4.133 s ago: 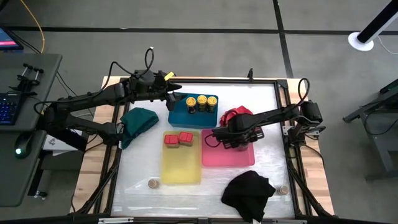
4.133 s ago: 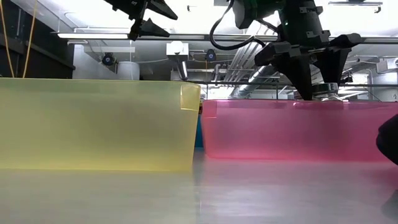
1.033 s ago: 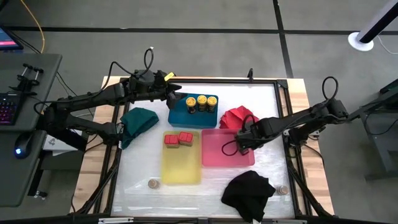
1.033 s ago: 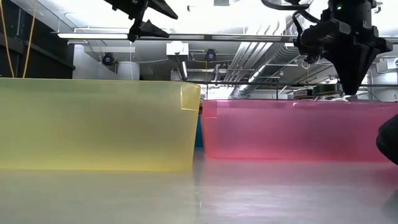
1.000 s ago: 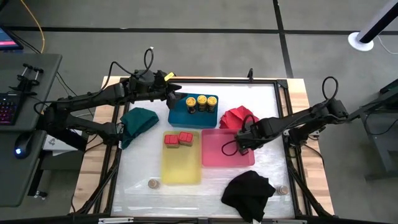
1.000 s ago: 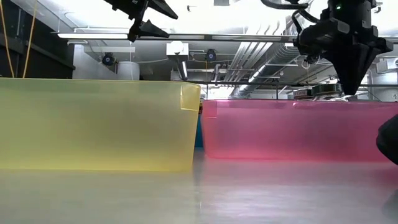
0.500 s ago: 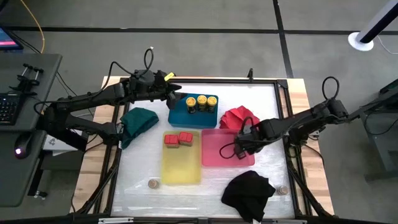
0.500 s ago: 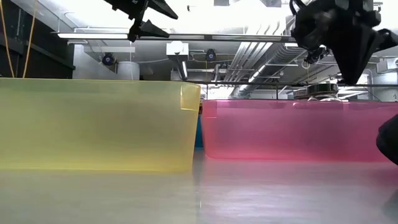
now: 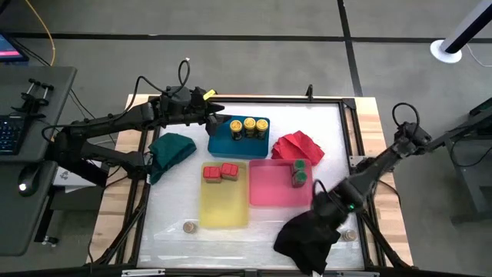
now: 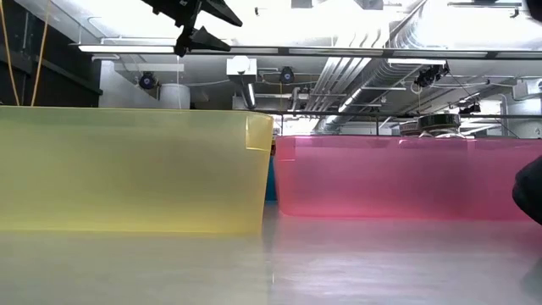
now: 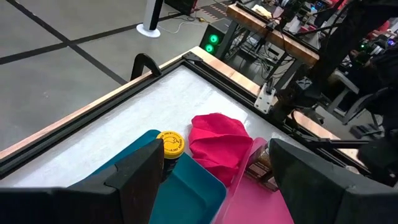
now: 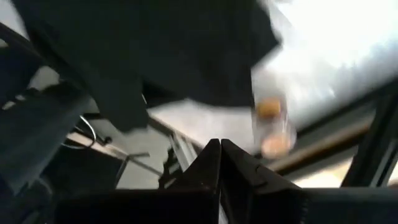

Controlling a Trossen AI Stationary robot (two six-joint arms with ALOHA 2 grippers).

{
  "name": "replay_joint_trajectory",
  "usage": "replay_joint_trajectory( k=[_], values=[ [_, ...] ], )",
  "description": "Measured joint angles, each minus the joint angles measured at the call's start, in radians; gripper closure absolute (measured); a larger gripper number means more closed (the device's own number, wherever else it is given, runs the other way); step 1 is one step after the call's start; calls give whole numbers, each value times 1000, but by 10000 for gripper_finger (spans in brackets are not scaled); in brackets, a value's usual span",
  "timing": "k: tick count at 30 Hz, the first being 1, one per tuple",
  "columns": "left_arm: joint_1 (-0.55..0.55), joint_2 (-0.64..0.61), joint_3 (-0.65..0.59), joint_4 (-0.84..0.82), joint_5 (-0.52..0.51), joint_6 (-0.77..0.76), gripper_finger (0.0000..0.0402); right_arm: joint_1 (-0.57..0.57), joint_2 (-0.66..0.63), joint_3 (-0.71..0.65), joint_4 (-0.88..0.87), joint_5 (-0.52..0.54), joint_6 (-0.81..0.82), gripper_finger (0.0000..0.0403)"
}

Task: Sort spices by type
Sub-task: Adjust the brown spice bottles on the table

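Three yellow-lidded jars (image 9: 249, 126) stand in the blue tray (image 9: 223, 143). Two red-lidded jars (image 9: 220, 172) stand in the yellow tray (image 9: 224, 208). Two green-lidded jars (image 9: 298, 171) stand in the pink tray (image 9: 270, 188); they also show in the left wrist view (image 11: 261, 163). Silvery-lidded jars stand on the table near the front edge, one at the left (image 9: 189, 227) and one at the right (image 9: 350, 234). My left gripper (image 9: 217, 119) is open and empty above the blue tray's far left corner. My right gripper (image 9: 319, 206) is shut and empty at the black cloth's (image 9: 307, 238) far edge.
A red cloth (image 9: 298, 145) lies behind the pink tray and a teal cloth (image 9: 171, 148) lies left of the blue tray. The black cloth fills the near right part of the table. A raised frame (image 9: 352, 146) runs around the table.
My right gripper has risen from over the pink tray's right side and swung toward the table's near edge, to the black cloth. It has left the low view. The green-lidded jars in the pink tray now show uncovered.
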Motion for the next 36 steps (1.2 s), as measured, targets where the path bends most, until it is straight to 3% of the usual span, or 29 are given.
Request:
replay_joint_trajectory(
  k=[10,24,30,36],
  values=[
    [0,0,0,0,0,1,124,167,0,-93,107,-81,337,354],
    [0,0,0,0,-1,-6,124,173,0,-199,137,-96,246,116],
    [0,0,0,0,0,-6,124,173,0,-268,165,-115,240,94],
    [0,0,0,0,0,-8,124,174,0,-322,326,-154,248,93]
  ],
)
